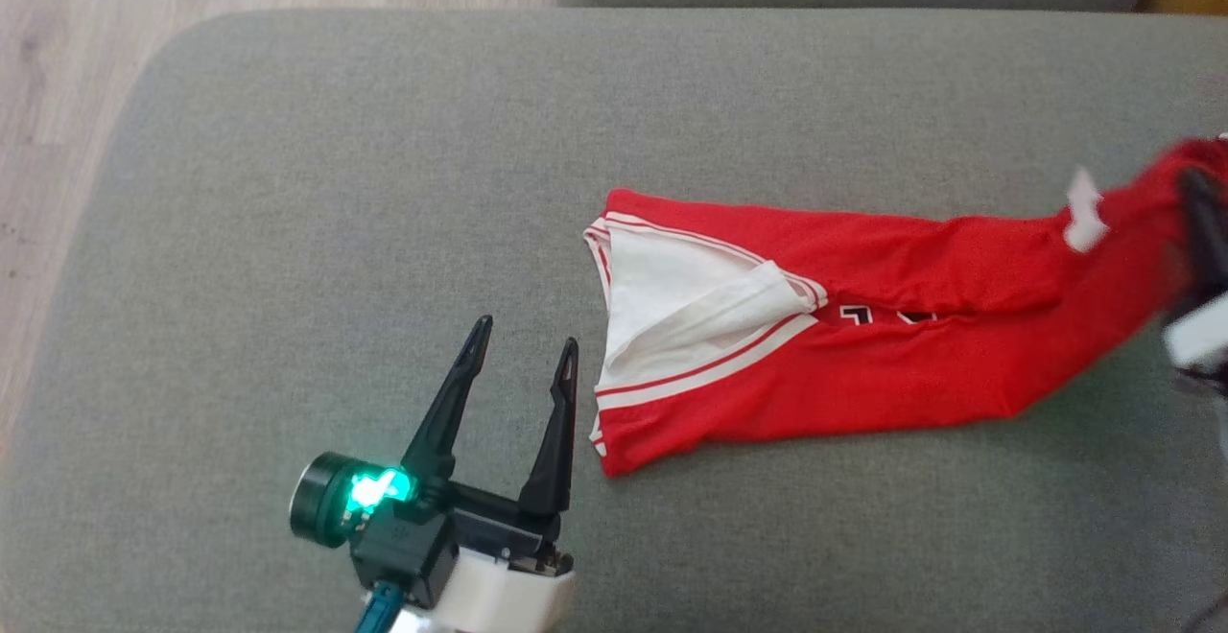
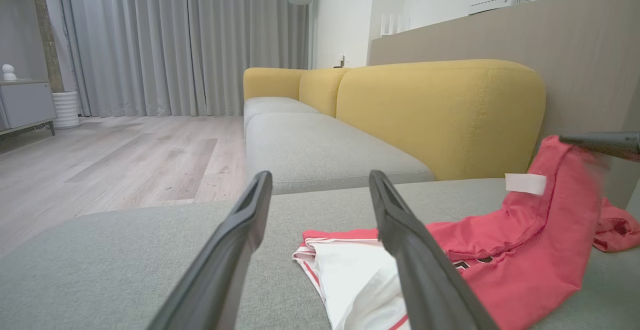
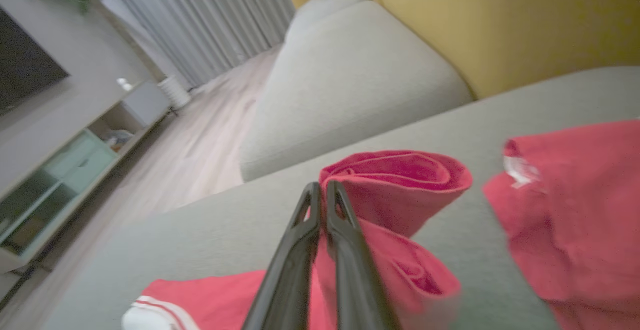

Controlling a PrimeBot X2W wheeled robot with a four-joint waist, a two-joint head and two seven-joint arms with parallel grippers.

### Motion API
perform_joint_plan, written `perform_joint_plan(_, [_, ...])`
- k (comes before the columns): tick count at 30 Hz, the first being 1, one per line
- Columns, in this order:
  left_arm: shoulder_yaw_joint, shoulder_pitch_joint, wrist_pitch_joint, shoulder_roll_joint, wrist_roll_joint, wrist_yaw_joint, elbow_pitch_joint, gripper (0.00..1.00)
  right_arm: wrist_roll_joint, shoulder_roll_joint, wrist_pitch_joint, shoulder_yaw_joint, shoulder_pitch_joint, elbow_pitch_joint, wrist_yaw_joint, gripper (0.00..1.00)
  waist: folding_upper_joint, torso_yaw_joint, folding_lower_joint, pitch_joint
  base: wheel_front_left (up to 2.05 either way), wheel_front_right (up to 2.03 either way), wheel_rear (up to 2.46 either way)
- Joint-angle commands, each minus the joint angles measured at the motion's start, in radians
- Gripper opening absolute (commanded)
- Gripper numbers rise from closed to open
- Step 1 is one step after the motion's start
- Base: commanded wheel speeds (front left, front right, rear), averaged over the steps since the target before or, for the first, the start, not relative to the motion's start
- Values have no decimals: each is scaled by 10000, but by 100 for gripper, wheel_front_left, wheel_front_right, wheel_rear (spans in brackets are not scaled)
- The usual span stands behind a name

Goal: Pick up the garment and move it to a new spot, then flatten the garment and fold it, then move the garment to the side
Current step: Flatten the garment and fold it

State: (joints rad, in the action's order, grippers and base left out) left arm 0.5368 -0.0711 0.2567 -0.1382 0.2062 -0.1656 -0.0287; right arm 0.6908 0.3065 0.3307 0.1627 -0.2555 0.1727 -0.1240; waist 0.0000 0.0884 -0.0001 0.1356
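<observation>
Garment (image 1: 863,355) (image 2: 525,250) (image 3: 395,170): a red jersey-knit sports top with a white inner panel, red-and-white striped trim and a partly hidden black-and-white print. It is stretched lengthwise across a broad grey woven-fabric sofa cushion (image 1: 288,230), right of the middle in the head view. Its left end, where the white panel shows, lies flat on the cushion. Its right end rises off the cushion towards the right gripper (image 1: 1199,221) (image 3: 322,185), which is blurred at the head view's right edge. A small white rectangular label (image 1: 1086,211) (image 2: 525,183) shows on the raised part.

Right wrist view: the jaws are pressed together on a rolled fold of the red cloth, pinching it. More red cloth lies on the cushion to the right of the fingers.

Left gripper (image 1: 528,333) (image 2: 320,175): two long dark fingers, jaws spread wide with nothing between them, over bare cushion just beside the garment's flat left end and not touching it. A green light glows on its wrist housing.

Left wrist view: the right gripper's dark finger (image 2: 600,144) meets the top of the lifted cloth.

Background: a yellow upholstered backrest (image 2: 440,115) behind the grey cushion, a pale wood-plank floor (image 1: 58,86) and grey curtains (image 2: 175,40).
</observation>
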Motion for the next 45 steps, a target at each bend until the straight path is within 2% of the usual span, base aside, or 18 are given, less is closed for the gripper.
perform_joint_plan(1, [-450, -171, 51, 106, -131, 29, -268, 100, 58, 80, 89, -261, -393, -579, -67, 0, 0, 20, 1, -71, 0, 0, 0])
perform_joint_plan(6, [-531, -119, 51, 243, -228, 171, -223, 100, -137, -743, 563, -1436, -665, -1615, -67, 0, 0, 256, 1, -199, 0, 0, 0])
perform_joint_plan(11, [-597, -53, 51, 367, -287, 310, -141, 100, -217, -1444, 737, -2603, -935, -1865, -67, 0, 0, 622, 1, -181, 0, 0, 0])
perform_joint_plan(16, [-667, -54, 51, 473, -356, 441, -68, 100, -337, -1988, 727, -3701, -1099, -1383, -67, 0, 0, 968, 1, -111, 0, 0, 0])
perform_joint_plan(21, [-769, -114, 51, 584, -437, 577, -7, 100, -567, -2379, 438, -4925, -1098, -214, -67, 0, 0, 1269, 1, -1, 0, 0, 0])
perform_joint_plan(22, [-782, -113, 51, 601, -450, 597, 8, 100, -565, -2430, 330, -5065, -1102, 8, -67, 22, 0, 1295, 1, 2, 0, 0, 0])
perform_joint_plan(23, [-793, -110, 51, 617, -461, 615, 26, 100, -507, -2473, 211, -5193, -1111, 204, -67, 64, 0, 1317, 1, 1, 0, 0, 0])
perform_joint_plan(24, [-808, -107, 51, 634, -471, 628, 43, 100, -399, -2509, 72, -5271, -1119, 371, -67, 100, 0, 1328, 1, -3, 0, 0, 0])
perform_joint_plan(26, [-821, -103, 51, 649, -479, 641, 62, 100, -216, -2533, -75, -5363, -1142, 471, -67, 100, 0, 1337, 1, -10, 0, 0, 0])
perform_joint_plan(30, [-885, -53, 51, 693, -502, 702, 135, 100, 852, -2557, -1270, -5417, -1249, 433, -67, 100, 0, 1326, 1, -195, 0, 0, 0])
perform_joint_plan(33, [-1017, 68, 51, 704, -525, 695, 152, 100, 730, -2540, -2164, -5004, -1238, 358, -67, 100, 0, 1193, 1, -459, 0, 0, 0])
perform_joint_plan(37, [-1223, 295, 51, 713, -545, 622, 191, 100, 221, -1946, -3145, -4447, -787, 137, -67, 100, 0, 926, 1, -837, 0, 0, 0])
perform_joint_plan(39, [-1321, 403, 51, 729, -487, 595, 214, 100, -86, -1434, -3641, -4284, -420, 91, -67, 100, 0, 789, 1, -1030, 0, 0, 0])
perform_joint_plan(43, [-1574, 668, 51, 757, -287, 567, 365, 100, -841, -660, -4892, -3753, 623, 442, -67, 100, 0, 518, 1, -1504, 0, 0, 0])
perform_joint_plan(45, [-1720, 758, 51, 755, -287, 557, 475, 100, -1246, -476, -5404, -3574, 1165, 672, -67, 100, 0, 377, 1, -1690, 0, 0, 0])
